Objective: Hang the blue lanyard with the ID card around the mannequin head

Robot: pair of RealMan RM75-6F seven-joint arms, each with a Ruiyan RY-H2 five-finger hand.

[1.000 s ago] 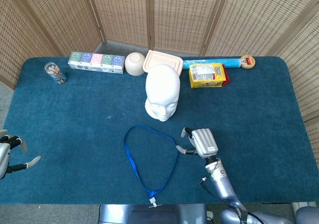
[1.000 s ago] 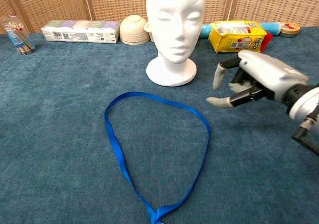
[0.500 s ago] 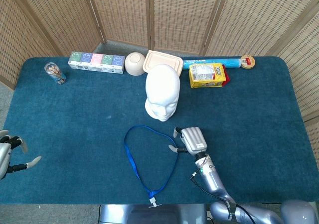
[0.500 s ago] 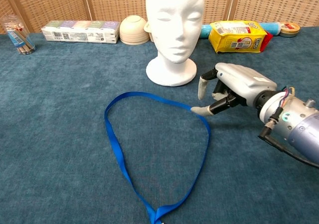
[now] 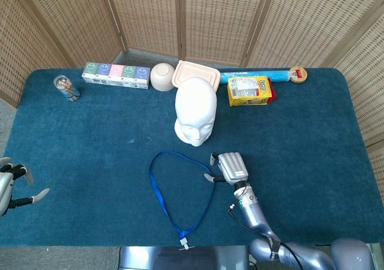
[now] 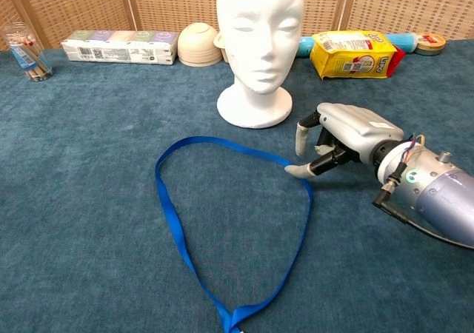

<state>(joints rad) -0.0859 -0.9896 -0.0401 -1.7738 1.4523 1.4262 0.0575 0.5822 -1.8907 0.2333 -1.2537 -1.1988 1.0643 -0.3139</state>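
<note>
blue lanyard [image 6: 222, 222] lies in an open loop on the teal felt table [image 5: 90, 138], in front of the white foam mannequin head [image 6: 259, 37]. right hand [image 6: 337, 137] hovers at the loop's right edge, fingers apart and holding nothing, thumb tip just beside the ribbon. left hand [image 5: 12, 186] sits spread at the table's left edge. yellow snack bag's [image 6: 352, 53] writing is too small to read.

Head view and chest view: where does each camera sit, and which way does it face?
Head view: high up, looking down on the table; shows right hand and left hand.
Chest view: low, facing forward at the mannequin head; shows only the right hand.
Shared: mannequin head, blue lanyard, right hand.
</note>
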